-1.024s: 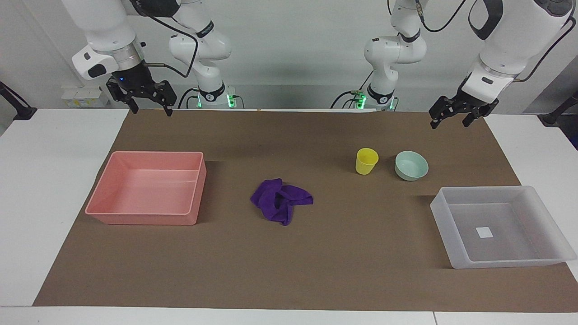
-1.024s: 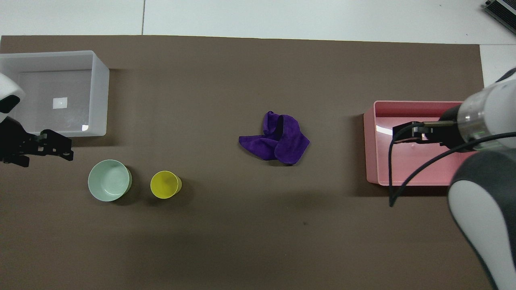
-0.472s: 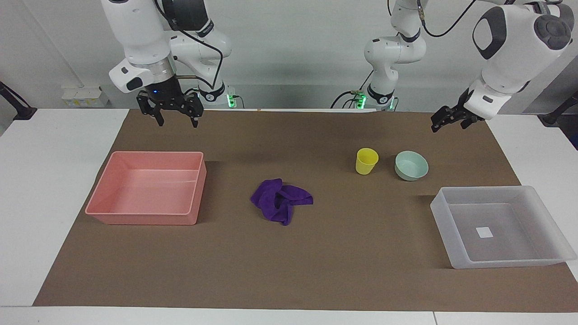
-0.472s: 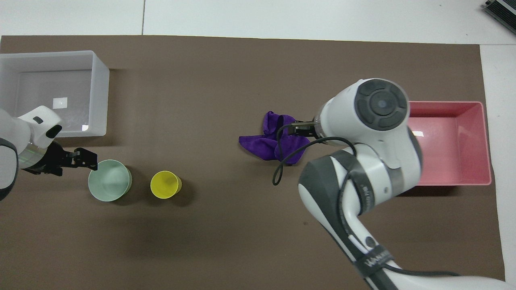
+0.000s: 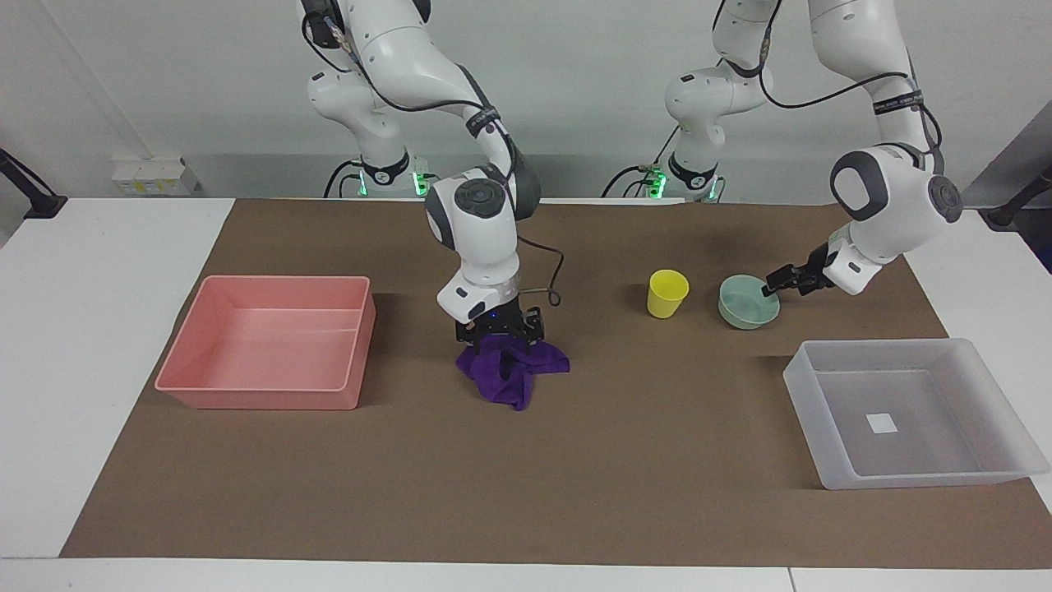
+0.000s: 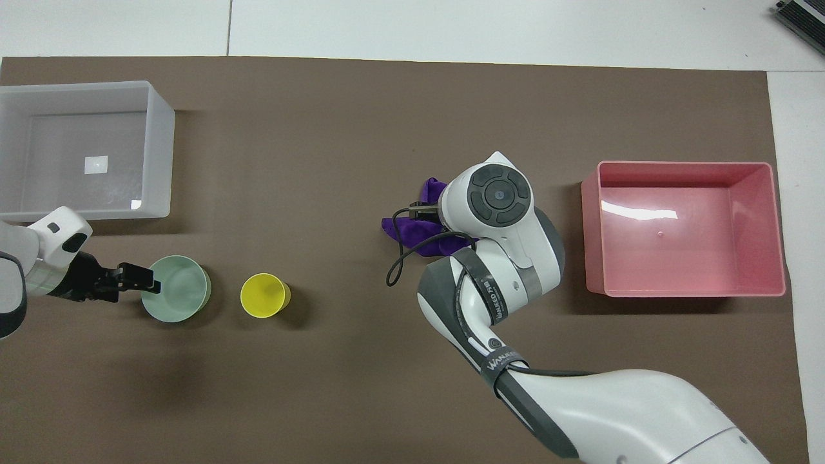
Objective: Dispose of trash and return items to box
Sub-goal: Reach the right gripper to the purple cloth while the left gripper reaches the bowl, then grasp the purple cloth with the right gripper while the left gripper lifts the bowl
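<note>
The purple cloth [image 5: 514, 378] lies crumpled mid-table, partly covered by my right arm in the overhead view [image 6: 403, 227]. My right gripper [image 5: 500, 335] is down on its top, fingers spread. It is hidden under its own wrist in the overhead view. The mint-green bowl [image 5: 744, 306] [image 6: 184, 299] stands beside the yellow cup [image 5: 666, 293] [image 6: 263, 295], toward the left arm's end. My left gripper [image 5: 774, 289] [image 6: 153, 280] is open at the bowl's rim, on the side away from the cup. The translucent box [image 5: 912, 347] [image 6: 161, 161] is empty, farther from the robots than the bowl.
A pink bin [image 5: 263, 399] [image 6: 593, 245] stands empty at the right arm's end of the brown mat, beside the cloth. White table shows around the mat's edges.
My right arm swung from above the pink bin's end over to the cloth and came down onto it. My left gripper came down from the mat's edge to the bowl's rim.
</note>
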Available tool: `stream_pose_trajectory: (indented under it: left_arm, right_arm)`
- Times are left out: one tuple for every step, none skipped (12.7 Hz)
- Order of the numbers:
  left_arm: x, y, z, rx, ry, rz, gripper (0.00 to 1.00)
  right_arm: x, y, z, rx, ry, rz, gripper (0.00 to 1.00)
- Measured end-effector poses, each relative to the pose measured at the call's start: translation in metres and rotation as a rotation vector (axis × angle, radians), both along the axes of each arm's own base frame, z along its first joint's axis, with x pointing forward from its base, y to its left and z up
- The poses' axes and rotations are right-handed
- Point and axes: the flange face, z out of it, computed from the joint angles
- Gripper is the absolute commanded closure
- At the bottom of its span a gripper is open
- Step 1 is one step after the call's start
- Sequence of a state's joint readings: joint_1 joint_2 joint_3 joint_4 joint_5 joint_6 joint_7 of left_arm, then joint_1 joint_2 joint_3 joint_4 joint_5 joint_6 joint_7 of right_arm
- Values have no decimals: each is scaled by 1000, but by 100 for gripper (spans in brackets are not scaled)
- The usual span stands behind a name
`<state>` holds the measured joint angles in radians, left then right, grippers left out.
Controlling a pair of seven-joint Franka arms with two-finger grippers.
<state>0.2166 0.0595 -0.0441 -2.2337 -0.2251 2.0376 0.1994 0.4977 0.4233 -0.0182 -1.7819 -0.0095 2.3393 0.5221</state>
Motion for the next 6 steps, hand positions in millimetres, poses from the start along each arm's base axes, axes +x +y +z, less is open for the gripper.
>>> stream_pose_trajectory:
  left_arm:
    - [1, -3, -7, -15, 6, 9, 73]
    - [2, -4, -14, -32, 16, 22, 82]
    - [2, -4, -21, -40, 26, 29, 100]
    - [2, -5, -25, -44, 33, 31, 100]
    - [3, -4, -26, -45, 35, 32, 100]
    - [5, -4, -23, -48, 34, 32, 100]
  right_arm:
    - [-1, -1, -6, -4, 8, 0, 16]
    - [-2, -2, -11, -4, 6, -1, 48]
    - [-5, -3, -18, 1, -3, 0, 72]
    - [-9, -5, -26, 3, -10, 2, 92]
    - [-12, -6, -33, 6, -20, 5, 100]
    - [-14, -6, -37, 8, -28, 9, 100]
